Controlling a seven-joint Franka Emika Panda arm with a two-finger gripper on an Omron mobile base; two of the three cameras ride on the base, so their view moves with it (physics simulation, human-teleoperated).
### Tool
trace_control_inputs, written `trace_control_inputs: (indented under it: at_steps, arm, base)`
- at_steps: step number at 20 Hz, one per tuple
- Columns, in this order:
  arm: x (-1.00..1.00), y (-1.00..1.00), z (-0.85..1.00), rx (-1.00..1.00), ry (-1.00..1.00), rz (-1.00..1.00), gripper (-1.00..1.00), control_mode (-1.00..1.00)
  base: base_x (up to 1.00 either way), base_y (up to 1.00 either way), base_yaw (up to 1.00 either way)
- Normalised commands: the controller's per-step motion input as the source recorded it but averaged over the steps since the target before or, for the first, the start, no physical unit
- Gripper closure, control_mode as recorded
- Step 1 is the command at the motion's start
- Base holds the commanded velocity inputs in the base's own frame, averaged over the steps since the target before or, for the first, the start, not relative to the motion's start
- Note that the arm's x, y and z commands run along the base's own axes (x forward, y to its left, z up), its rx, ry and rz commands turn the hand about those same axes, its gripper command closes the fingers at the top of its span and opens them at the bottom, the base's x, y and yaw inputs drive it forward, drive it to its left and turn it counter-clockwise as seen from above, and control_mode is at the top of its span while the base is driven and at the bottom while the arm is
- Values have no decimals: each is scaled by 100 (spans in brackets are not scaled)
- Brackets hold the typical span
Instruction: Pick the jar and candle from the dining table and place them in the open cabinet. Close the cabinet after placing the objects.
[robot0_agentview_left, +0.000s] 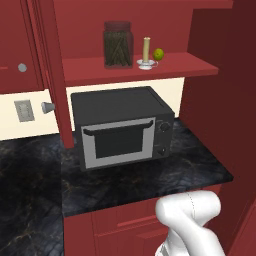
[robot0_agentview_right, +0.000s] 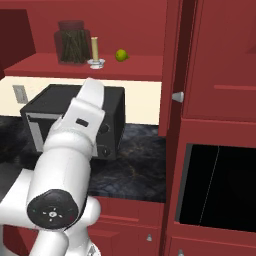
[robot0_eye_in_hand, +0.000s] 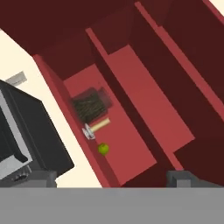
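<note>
The jar (robot0_agentview_left: 118, 45), clear glass packed with dark sticks, stands on the red shelf of the open cabinet (robot0_agentview_left: 190, 65). Just right of it stands the candle (robot0_agentview_left: 146, 52) in its white saucer. Both also show in the right base view, jar (robot0_agentview_right: 73, 42) and candle (robot0_agentview_right: 94, 51), and rolled sideways in the hand view, jar (robot0_eye_in_hand: 91, 105) and candle (robot0_eye_in_hand: 97, 127). My gripper (robot0_eye_in_hand: 113, 178) is open with nothing between its fingertips (robot0_eye_in_hand: 41, 177), well back from the shelf. The dining table is out of view.
A small green ball (robot0_agentview_left: 158, 54) sits right of the candle. A black microwave (robot0_agentview_left: 120, 127) stands on the black marbled counter (robot0_agentview_left: 150, 180) under the shelf. The cabinet's doors hang open, left door (robot0_agentview_left: 50, 75) and right door (robot0_agentview_right: 175, 65). A dark oven opening (robot0_agentview_right: 220, 185) is at the right.
</note>
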Motion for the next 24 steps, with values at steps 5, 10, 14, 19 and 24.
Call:
trace_control_inputs:
  at_steps: [5,10,14,19,24]
  arm:
    - [-23,-20,0,-10,-14,-10,-100,-100]
    - [-3,-30,0,-9,-7,-8,-100,-100]
    - [0,-42,0,-9,-6,-6,-100,-100]
    - [0,-44,0,-8,-6,-5,-100,-100]
    - [0,-45,-1,-8,-4,-3,-100,-100]
  base:
    - [0,0,0]
    - [0,0,0]
    - [0,0,0]
    - [0,0,0]
    - [0,0,0]
